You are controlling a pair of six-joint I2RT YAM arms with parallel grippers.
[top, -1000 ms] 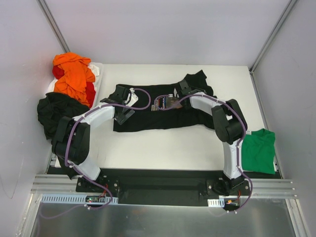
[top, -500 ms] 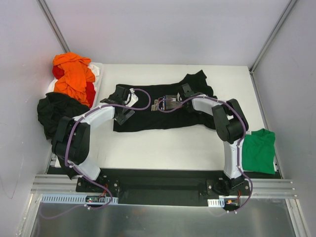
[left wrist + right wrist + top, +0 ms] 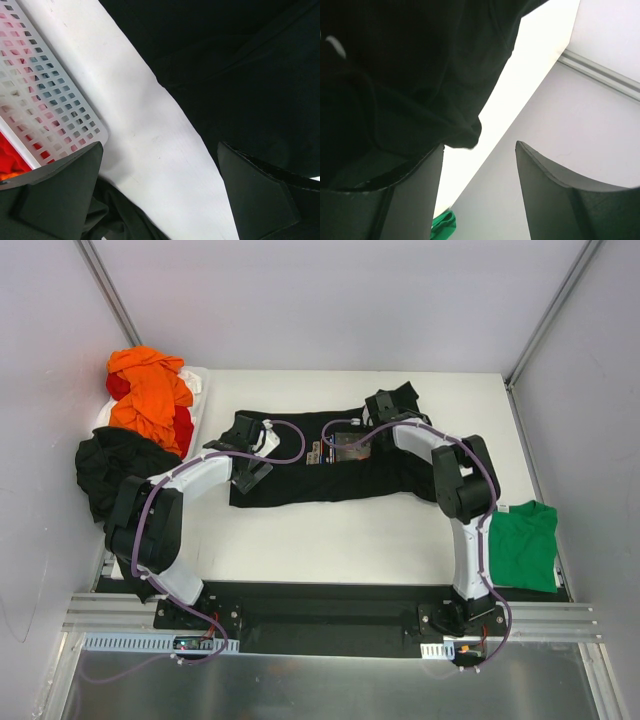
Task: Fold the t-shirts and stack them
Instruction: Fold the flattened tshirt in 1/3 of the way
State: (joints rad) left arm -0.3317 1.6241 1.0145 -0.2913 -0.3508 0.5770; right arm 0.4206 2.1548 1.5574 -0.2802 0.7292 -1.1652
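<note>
Right end effector point(image 3: 479, 146) shifted farther back; black t-shirt point(image 3: 300, 480) lies lengthwise left-right.

You have a white tabletop point(image 3: 330, 540) boxed by pale grey walls point(image 3: 330, 310); aluminium posts point(image 3: 108, 295) rise at 11 and 1 o'clock, under soft even light.

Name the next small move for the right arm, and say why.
Probably shift the right gripper sideways onto the sleeve of the black t-shirt and close on it. Its jaws stand open with no cloth between them, and the sleeve's edge hangs just beside one finger. The shirt lies spread on the table, not yet folded.
</note>
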